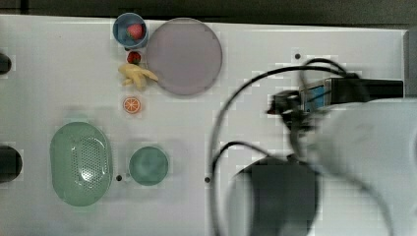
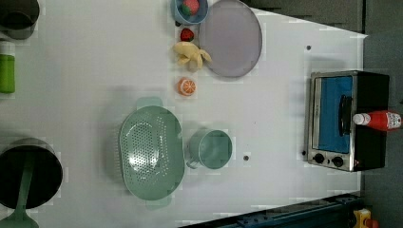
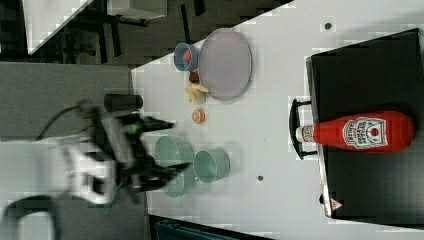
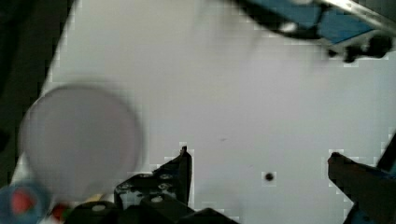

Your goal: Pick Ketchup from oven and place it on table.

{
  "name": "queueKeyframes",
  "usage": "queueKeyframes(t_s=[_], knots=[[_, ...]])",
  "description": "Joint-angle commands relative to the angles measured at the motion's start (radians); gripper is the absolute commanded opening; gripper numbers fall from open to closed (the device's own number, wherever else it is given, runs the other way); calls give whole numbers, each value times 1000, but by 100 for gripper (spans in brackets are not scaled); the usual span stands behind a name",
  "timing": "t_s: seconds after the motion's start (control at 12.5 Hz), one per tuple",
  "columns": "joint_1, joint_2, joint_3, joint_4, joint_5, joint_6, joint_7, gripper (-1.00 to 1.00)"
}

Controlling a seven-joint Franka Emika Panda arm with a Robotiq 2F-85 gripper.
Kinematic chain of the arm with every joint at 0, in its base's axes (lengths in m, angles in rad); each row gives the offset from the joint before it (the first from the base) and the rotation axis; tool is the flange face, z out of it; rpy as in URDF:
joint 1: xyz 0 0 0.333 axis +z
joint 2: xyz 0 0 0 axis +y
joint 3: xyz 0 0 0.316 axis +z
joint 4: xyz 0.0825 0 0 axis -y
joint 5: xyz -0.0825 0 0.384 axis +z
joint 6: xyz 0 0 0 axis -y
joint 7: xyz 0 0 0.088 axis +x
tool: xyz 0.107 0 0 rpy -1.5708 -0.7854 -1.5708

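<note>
The slim red plastic Ketchup bottle (image 3: 362, 132) lies on the boxy black oven (image 3: 370, 75), cap toward its handle. Light, slick, probably squeezable; grab mid-body. The gripper (image 4: 259, 165) gapes wide, empty.

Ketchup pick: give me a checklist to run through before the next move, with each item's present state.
1. Ketchup located: ok, lying on its side on top of the oven, cap over the front edge above the handle.
2. Gripper open: ok, jaws wide apart, nothing between them.
3. Gripper at the bottle: not ok, in the right view it hangs far from the oven, near the green bowls.
4. Oven door shut: ok.
5. Bare table for placing: ok, open white surface in front of the oven.
</note>
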Motion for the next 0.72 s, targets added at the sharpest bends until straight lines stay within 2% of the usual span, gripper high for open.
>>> queueKeyframes(t_s=[0.08, 0.48, 0.72], knots=[[-55, 45, -110, -31, 18, 80, 24, 100], [-61, 213, -287, -27, 18, 374, 23, 100], [-68, 281, -335, -15, 19, 382, 21, 100]])
